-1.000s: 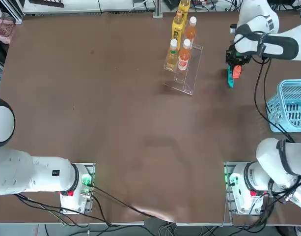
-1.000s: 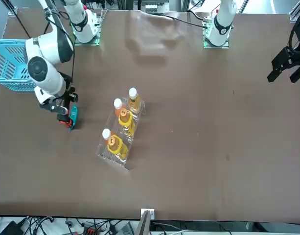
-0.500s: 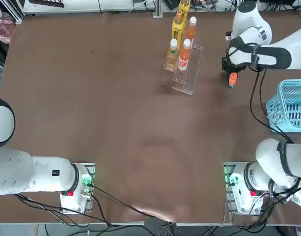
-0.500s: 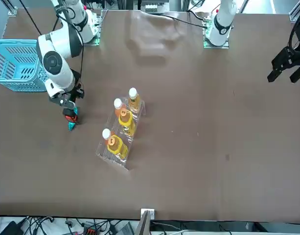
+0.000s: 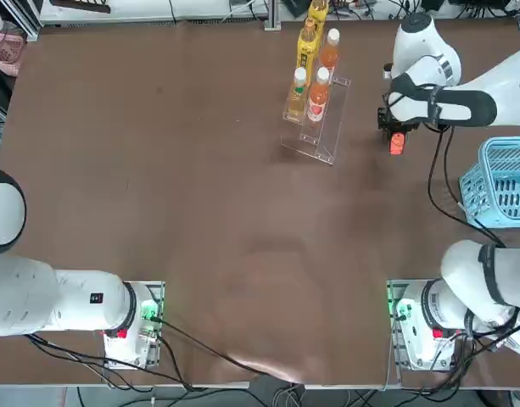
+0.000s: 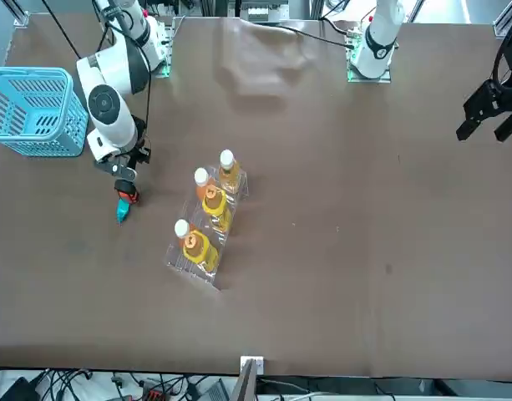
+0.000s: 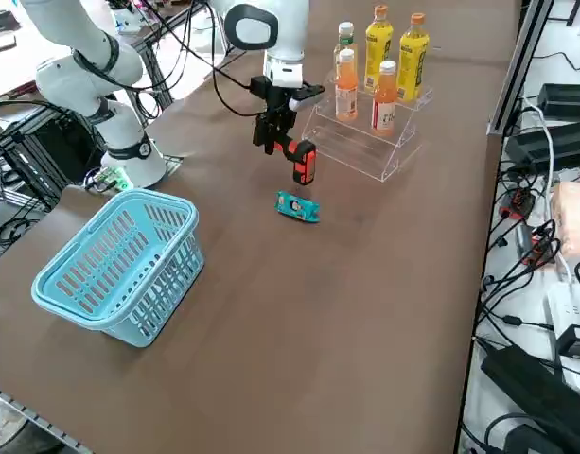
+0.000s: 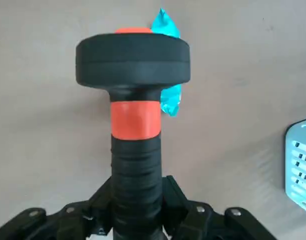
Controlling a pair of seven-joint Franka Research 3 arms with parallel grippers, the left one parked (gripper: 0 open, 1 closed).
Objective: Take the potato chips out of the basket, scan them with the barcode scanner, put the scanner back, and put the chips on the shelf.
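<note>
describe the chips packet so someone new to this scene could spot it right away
Start at the clear acrylic stepped shelf holding orange and yellow bottles, then move toward the light blue lattice basket. On the bare brown table between them lies the small slim teal chips packet, flat, just below the right end effector, which grips the black-and-orange barcode scanner. It is the only teal item.

the shelf (image 6: 207,224) stands on the brown table (image 6: 339,209), a clear stepped rack with orange and yellow bottles (image 6: 212,204) on its tiers. beside the shelf, toward the basket (image 6: 35,112), the right pincer (image 6: 126,185) hangs just over the table, closed around the barcode scanner (image 6: 128,195), whose red-orange part shows below the black fingers. the potato chips (image 6: 121,212), a small teal packet, lie on the table right by the scanner's lower end, apart from the shelf. the light blue basket sits well away from the shelf, beyond the white arm.
</note>
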